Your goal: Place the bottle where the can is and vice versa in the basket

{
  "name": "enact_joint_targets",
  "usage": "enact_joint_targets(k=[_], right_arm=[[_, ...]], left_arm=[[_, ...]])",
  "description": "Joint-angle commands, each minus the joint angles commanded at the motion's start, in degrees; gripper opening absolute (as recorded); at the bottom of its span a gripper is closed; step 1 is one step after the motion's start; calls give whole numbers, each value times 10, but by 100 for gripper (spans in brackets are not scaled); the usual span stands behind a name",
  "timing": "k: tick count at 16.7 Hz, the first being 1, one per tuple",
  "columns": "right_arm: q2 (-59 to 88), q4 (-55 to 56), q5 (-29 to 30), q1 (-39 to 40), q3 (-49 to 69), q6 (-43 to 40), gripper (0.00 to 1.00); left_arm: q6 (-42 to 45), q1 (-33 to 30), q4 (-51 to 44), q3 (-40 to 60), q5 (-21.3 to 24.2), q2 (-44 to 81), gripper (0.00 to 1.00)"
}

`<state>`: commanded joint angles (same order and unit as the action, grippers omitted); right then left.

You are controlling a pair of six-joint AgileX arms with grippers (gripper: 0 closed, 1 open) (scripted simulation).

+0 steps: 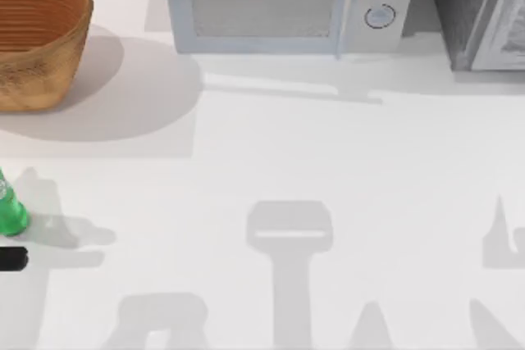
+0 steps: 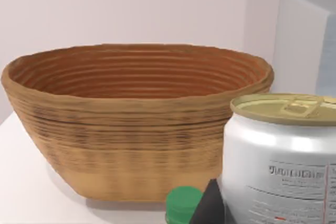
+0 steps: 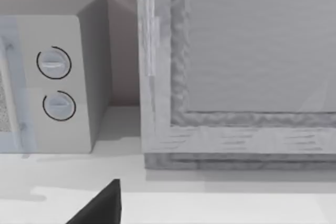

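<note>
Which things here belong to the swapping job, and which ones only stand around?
Belonging to the job:
bottle, at the table's left edge
can, close to the left wrist camera
basket, far left corner

Only standing around:
microwave, at the back
grey framed box, back right

Top view looks down; left wrist view shares its basket [image 1: 37, 38], close and level.
</note>
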<state>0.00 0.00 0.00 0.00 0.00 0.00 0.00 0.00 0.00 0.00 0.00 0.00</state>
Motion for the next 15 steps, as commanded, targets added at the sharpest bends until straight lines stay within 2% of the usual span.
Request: enact_joint_targets(k=[5, 8, 11, 15], right_arm=[[0, 0, 0, 0, 0, 0, 100], [0, 0, 0, 0, 0, 0, 100], [0, 0, 0, 0, 0, 0, 100], [0, 0, 0, 0, 0, 0, 100]], left_arm=[[1, 1, 9, 7, 7, 33, 0], [3, -4, 44, 32, 33, 107, 0], [6, -18, 101, 76, 77, 212, 0], [11, -49, 205, 156, 161, 390, 0]])
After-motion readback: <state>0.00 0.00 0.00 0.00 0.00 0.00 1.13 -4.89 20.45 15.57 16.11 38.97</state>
